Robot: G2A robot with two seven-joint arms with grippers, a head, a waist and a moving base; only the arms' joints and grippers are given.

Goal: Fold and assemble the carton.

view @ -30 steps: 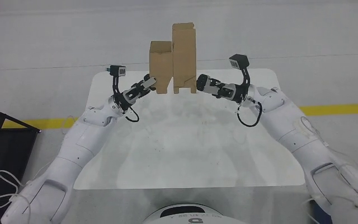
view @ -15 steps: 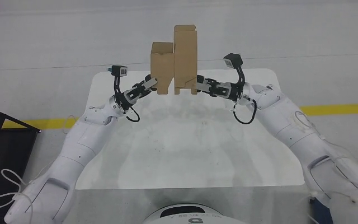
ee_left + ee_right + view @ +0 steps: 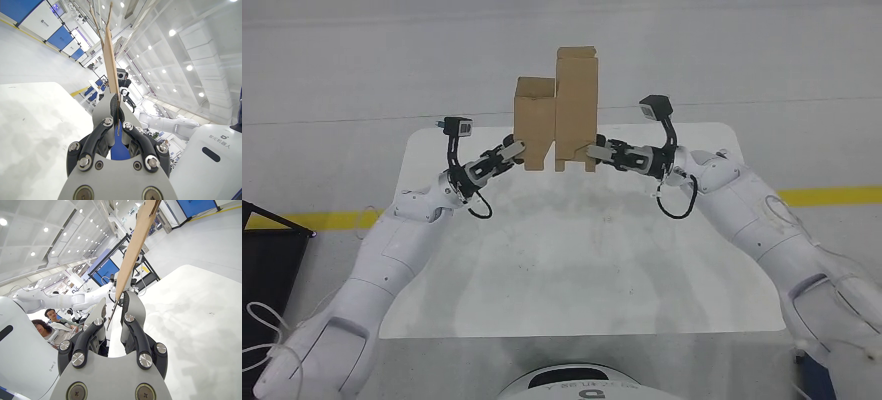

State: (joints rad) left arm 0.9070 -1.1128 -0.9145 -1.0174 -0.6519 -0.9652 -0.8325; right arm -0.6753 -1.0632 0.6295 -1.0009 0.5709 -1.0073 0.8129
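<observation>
- Watching for a slip first: the carton hangs upright, clear of the counter and over its 12 o'clock edge. I judge that only one firm pinch carries it.
- My left end effector is clenched on the thin lower edge of the cardboard, at the carton's 8 o'clock in the top view. With so narrow a bite, the board could pivot or slide out if it gets tugged sideways.
- My right end effector is closing, its jaws astride the lower edge at the carton's 4 o'clock. One pad sits close against the board and the other stands apart.
- If that side closes off-centre, I expect it to shove the panel rather than pinch it. That could twist the carton against the left grip or crease it away from a score line.
- Pulling the two sides apart unevenly could tear the cardboard at the corners, and the loose flaps at the carton's top could buckle.
- Both arms stretch toward 12 o'clock with elbows spread wide and forearms converging on the carton. The wrists tip slightly upward, so the fingers point nearly level, inward at the carton, and both end effectors sit level with each other.
</observation>
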